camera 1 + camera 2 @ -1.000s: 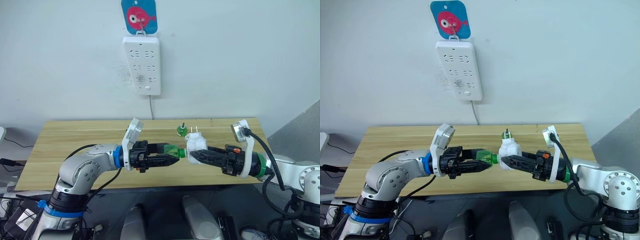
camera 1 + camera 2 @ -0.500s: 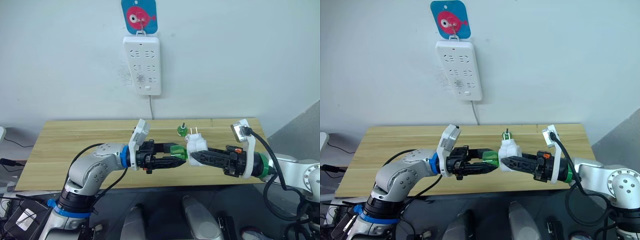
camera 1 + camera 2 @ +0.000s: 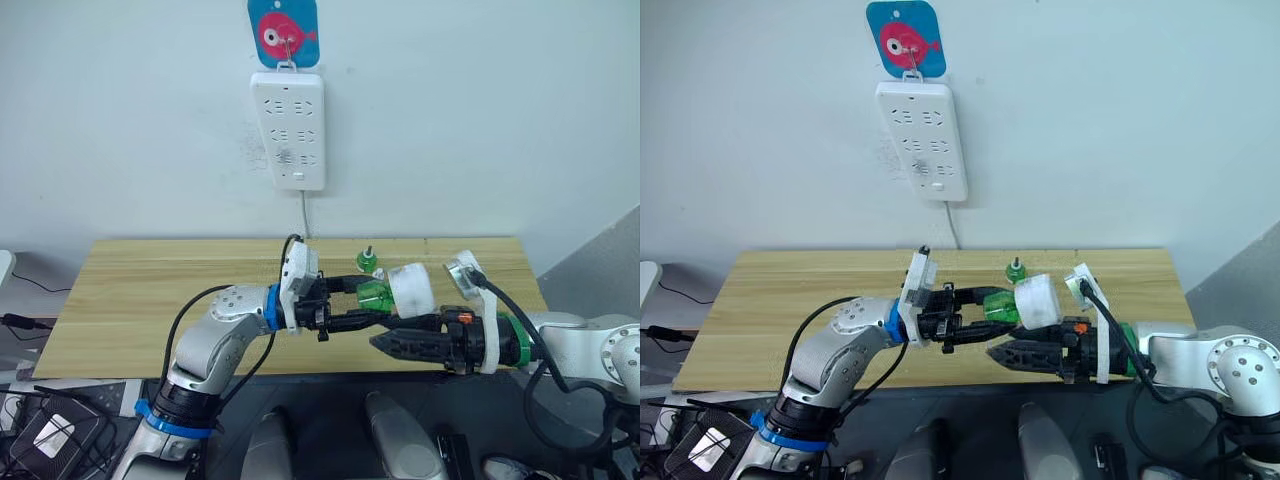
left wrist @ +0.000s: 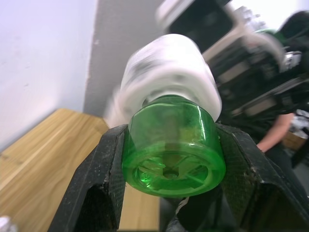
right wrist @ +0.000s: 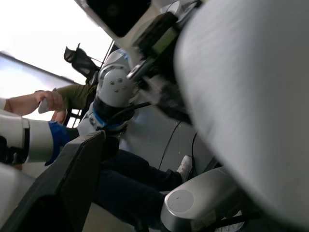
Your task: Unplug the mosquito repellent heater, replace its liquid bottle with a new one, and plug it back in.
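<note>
Above the tabletop (image 3: 150, 280), left pincer (image 3: 372, 305) pinches green bottle (image 3: 375, 296) joined to heater (image 3: 411, 287); right pincer (image 3: 385, 345) spread below.

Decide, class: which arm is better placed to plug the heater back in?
Probably neither yet; the left claw grips the new bottle joined to the heater, while the right claw sits just below it.

- a pale, plain wall (image 3: 480, 110) carries a white power strip (image 3: 290, 130) hung from a blue fish-print hook (image 3: 283, 30).
- its cord (image 3: 303, 212) drops behind a light wooden table (image 3: 130, 290).
- dark cables (image 3: 20, 322) trail at the table's left.
</note>
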You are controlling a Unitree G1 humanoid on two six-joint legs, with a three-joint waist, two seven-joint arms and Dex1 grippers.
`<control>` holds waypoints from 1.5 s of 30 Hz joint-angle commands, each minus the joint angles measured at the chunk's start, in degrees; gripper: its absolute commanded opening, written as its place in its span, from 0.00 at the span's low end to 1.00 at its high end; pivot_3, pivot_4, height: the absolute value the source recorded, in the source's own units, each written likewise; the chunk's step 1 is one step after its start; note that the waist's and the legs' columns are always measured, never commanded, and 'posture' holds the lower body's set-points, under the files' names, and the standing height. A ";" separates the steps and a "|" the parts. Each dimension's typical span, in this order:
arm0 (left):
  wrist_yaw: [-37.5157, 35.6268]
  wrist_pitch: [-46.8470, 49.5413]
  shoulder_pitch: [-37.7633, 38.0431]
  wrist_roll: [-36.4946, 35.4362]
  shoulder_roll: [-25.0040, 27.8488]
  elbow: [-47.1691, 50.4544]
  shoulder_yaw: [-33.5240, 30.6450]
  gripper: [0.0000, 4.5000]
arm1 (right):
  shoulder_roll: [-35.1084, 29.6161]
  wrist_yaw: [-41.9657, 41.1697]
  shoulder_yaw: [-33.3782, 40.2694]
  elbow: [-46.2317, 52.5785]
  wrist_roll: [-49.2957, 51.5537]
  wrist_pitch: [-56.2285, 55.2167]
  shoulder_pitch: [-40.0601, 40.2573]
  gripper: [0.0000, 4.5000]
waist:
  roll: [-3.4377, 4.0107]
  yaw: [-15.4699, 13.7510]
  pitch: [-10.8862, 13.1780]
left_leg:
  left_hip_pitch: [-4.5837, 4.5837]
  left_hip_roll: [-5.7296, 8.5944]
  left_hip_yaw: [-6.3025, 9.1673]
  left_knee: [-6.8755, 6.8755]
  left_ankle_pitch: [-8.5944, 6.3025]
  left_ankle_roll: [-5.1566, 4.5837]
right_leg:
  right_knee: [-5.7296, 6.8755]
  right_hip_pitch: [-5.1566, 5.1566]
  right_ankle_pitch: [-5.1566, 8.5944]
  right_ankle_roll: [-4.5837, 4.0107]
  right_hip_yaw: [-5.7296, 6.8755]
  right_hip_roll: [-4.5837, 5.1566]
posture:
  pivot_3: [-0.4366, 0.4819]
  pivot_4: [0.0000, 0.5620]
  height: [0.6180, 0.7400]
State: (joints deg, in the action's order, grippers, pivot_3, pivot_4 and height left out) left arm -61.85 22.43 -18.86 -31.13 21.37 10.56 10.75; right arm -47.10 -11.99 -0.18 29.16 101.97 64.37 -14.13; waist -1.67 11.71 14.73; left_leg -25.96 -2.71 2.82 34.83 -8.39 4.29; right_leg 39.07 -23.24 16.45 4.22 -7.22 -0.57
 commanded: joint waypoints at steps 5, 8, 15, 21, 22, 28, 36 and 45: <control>1.73 -3.16 -1.12 0.67 -2.52 -0.23 -0.88 0.52 | -4.03 -5.19 1.44 5.86 -7.75 -0.93 0.85 1.00 | 0.00 -0.49 0.00 | 0.00 0.00 0.00 0.00 0.00 0.00 | -0.01 0.00 0.00 0.00 0.00 0.01 | 0.19 0.38 1.00; 1.82 -2.89 -1.76 0.40 -2.54 -0.90 -1.32 0.52 | -5.82 -13.99 3.04 12.31 -19.55 -5.36 5.51 1.00 | 0.00 -0.60 0.00 | 0.00 0.01 0.01 0.00 0.00 0.00 | -0.01 0.00 0.00 0.01 0.02 0.01 | 0.18 0.38 1.00; -4.05 1.64 -2.76 -1.97 2.53 -0.09 -0.96 0.52 | -13.21 -33.06 11.17 6.69 -37.58 -15.34 16.84 0.64 | -0.04 -0.30 -0.03 | 0.05 0.01 -0.08 0.04 -0.01 0.01 | -0.06 0.05 0.00 0.03 -0.03 0.03 | 0.17 0.39 1.00; -11.32 7.49 -2.94 -4.96 8.33 3.39 1.33 0.52 | -8.73 -34.99 6.23 -3.47 -48.19 -20.57 5.95 0.16 | -0.02 0.93 -0.04 | 0.13 0.03 -0.17 0.08 0.06 -0.05 | -0.04 0.05 -0.02 -0.14 -0.14 0.06 | 0.16 0.39 1.00; -11.56 8.67 -3.20 -5.65 8.53 3.92 1.41 0.52 | -7.26 -35.20 4.54 -3.66 -49.07 -20.53 4.45 0.08 | -0.02 1.03 -0.04 | 0.13 0.03 -0.16 0.07 0.05 -0.05 | -0.04 0.05 -0.04 -0.10 -0.13 0.06 | 0.16 0.39 1.00; -9.71 17.37 -4.21 -12.12 8.39 6.59 -0.04 0.52 | 0.91 -33.92 -4.05 -0.14 -50.86 -17.83 -0.12 0.00 | -0.02 0.95 -0.04 | 0.07 0.00 0.02 -0.13 0.03 -0.06 | -0.02 0.00 -0.06 0.09 0.05 0.02 | 0.17 0.40 1.00; -4.44 13.23 -4.29 -8.79 5.95 2.56 -2.28 0.52 | -1.72 -33.92 0.17 10.06 -38.89 -8.90 1.74 0.00 | -0.02 0.59 -0.04 | 0.05 0.02 0.05 -0.04 0.02 -0.07 | -0.03 0.05 -0.05 0.08 0.05 0.03 | 0.16 0.40 1.00; -5.09 6.43 -3.98 -3.27 4.82 -0.65 -1.01 0.52 | -2.69 -27.45 3.90 11.33 -27.35 -6.39 -1.91 0.00 | -0.02 0.94 -0.04 | 0.07 0.02 -0.06 0.04 0.02 -0.08 | -0.03 0.05 -0.07 0.05 -0.05 0.03 | 0.16 0.40 1.00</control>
State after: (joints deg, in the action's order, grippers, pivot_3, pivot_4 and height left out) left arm -65.85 30.13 -22.83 -34.44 26.29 8.62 9.25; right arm -50.39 -41.43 1.59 39.73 71.99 58.34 -14.88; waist -1.69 12.65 14.69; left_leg -25.89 -2.70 2.76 34.86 -8.36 4.22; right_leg 39.04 -23.19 16.38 4.27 -7.27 -0.54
